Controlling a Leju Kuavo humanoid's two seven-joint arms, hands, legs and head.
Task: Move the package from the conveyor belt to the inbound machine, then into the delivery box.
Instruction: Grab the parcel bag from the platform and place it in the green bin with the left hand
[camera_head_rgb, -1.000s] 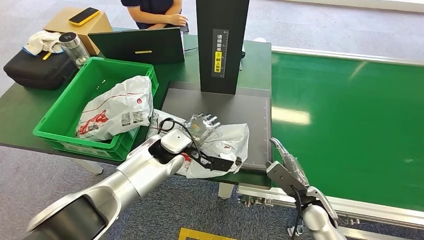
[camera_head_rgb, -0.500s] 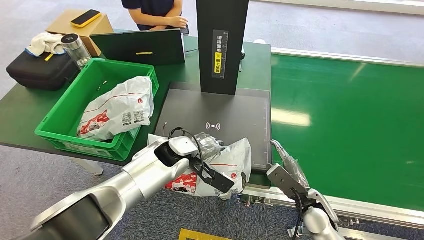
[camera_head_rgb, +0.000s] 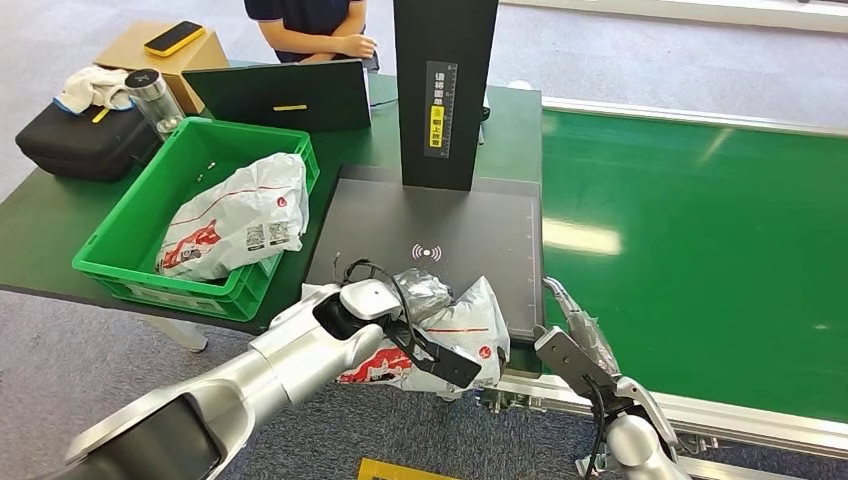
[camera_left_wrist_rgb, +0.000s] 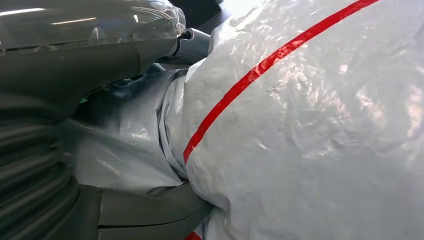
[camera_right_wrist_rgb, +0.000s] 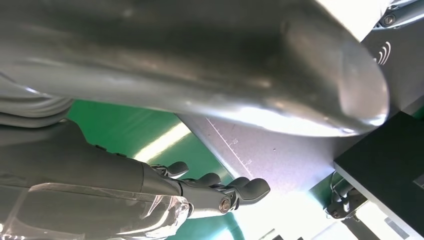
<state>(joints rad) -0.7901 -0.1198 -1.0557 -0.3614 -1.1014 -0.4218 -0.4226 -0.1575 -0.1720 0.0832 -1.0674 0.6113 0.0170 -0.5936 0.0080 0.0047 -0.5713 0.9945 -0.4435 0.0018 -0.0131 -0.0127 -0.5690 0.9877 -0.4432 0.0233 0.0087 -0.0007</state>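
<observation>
A crumpled white package (camera_head_rgb: 455, 330) with red markings is gripped by the left hand (camera_head_rgb: 415, 300) at the near edge of the inbound machine's dark pad (camera_head_rgb: 440, 235), at about 6 o'clock from the black scanner column (camera_head_rgb: 443, 90). In the left wrist view, the fingers (camera_left_wrist_rgb: 150, 210) are seen clamped on the plastic of the package (camera_left_wrist_rgb: 310, 130), which is crossed by a red stripe. The package overhangs the near edge of the pad and of the table (camera_head_rgb: 50, 225).

The right hand (camera_head_rgb: 578, 335) is seen at the near rim of the green conveyor belt (camera_head_rgb: 700, 240), at about 3 o'clock from the package and apart from it. In the right wrist view its fingers (camera_right_wrist_rgb: 240, 190) are curled loosely with nothing between them.

At 9 o'clock from the pad, a green delivery box (camera_head_rgb: 120, 235) is seen on the table, with another white and red parcel (camera_head_rgb: 240, 215) lying inside. A person's arm (camera_head_rgb: 335, 40) is visible at the far side of the table.
</observation>
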